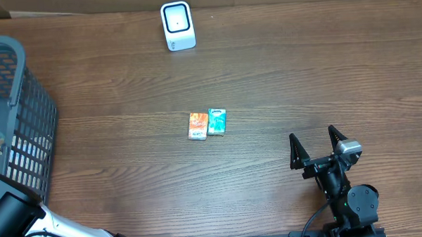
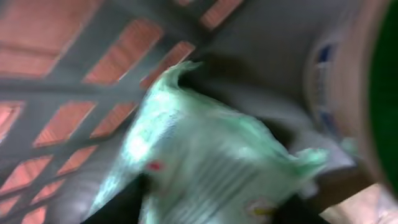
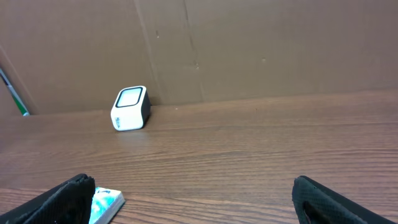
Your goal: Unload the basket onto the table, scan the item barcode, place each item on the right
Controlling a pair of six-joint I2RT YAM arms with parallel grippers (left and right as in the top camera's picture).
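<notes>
**Deep in the basket.** Your left arm point(image 1: 14, 213) reaches into the grey mesh basket point(image 1: 29, 139) at the edge of the desk point(image 1: 301, 80). A pale green packet point(image 2: 205, 155) fills the wrist view directly ahead of the left jaws. The view is smeared and only the dark jaw tips show, on either side of the packet, so you cannot tell whether they have closed on it. Your right jaws stand wide and hold nothing, well above the desk.

The scan looks not yet done for this item. The packet lies in the basket, and the white scanner point(image 1: 177, 25) stands far ahead and to the left of the right jaws, with nothing before its window. By this reading you have yet to secure the packet, lift it clear of the mesh, carry it across and turn its barcode to the scanner. An orange box point(image 1: 198, 125) and a teal box point(image 1: 217, 122) lie side by side between the right jaws and the scanner. Whether they have been scanned cannot be told.

The packet looks soft and crinkled, a pillow-style bag with pinched corners, faint printed lines and a small red mark. No barcode is legible. Just to its right, seen from the left jaws, stands a round container point(image 2: 373, 93) with a green top.
</notes>
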